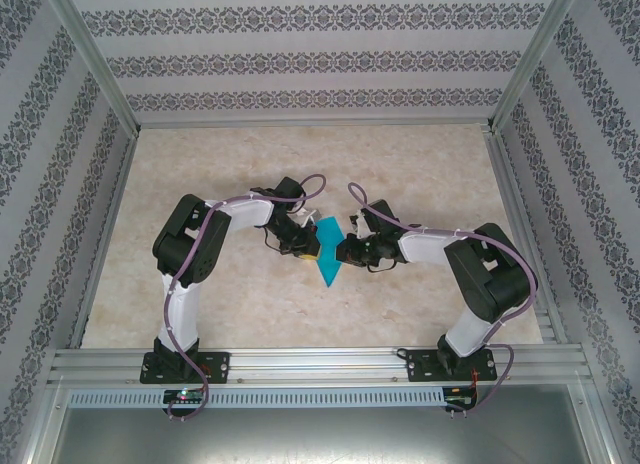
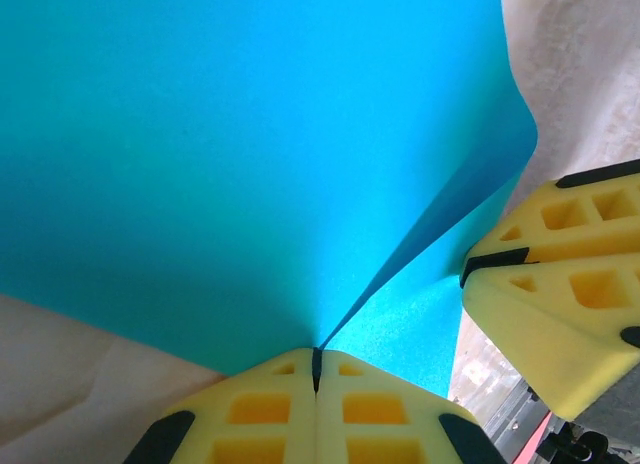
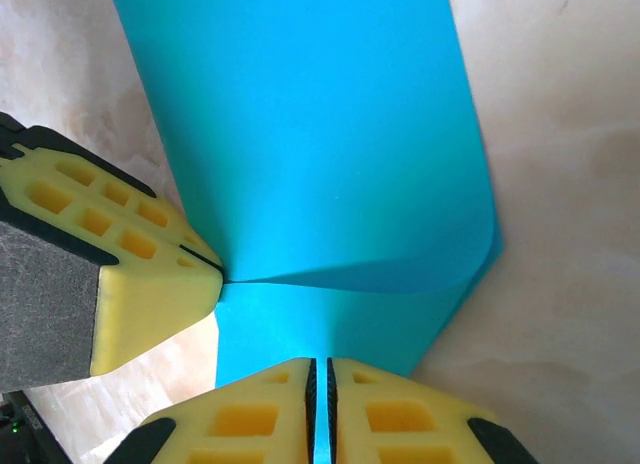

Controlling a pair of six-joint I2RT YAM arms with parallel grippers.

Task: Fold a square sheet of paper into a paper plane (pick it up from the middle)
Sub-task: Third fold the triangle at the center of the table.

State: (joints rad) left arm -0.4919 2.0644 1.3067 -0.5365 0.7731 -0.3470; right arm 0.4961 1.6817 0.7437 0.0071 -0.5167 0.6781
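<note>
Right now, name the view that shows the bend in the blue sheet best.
Right wrist: the square sheet of paper curls over onto itself, with both layers and the bent edge plain. Left wrist shows the bend too, but crops the edges. Top external shows it as a small blue shape.

In the top view the paper point(image 1: 328, 254) is small at mid-frame. The left gripper point(image 1: 306, 248) and the right gripper point(image 1: 346, 252) cover its side edges, and its folds are too small to tell. In the left wrist view the paper runs out at the top and left edges, the left gripper is cut at the bottom, the right gripper at the right. The right wrist view cuts the paper at the top.
</note>
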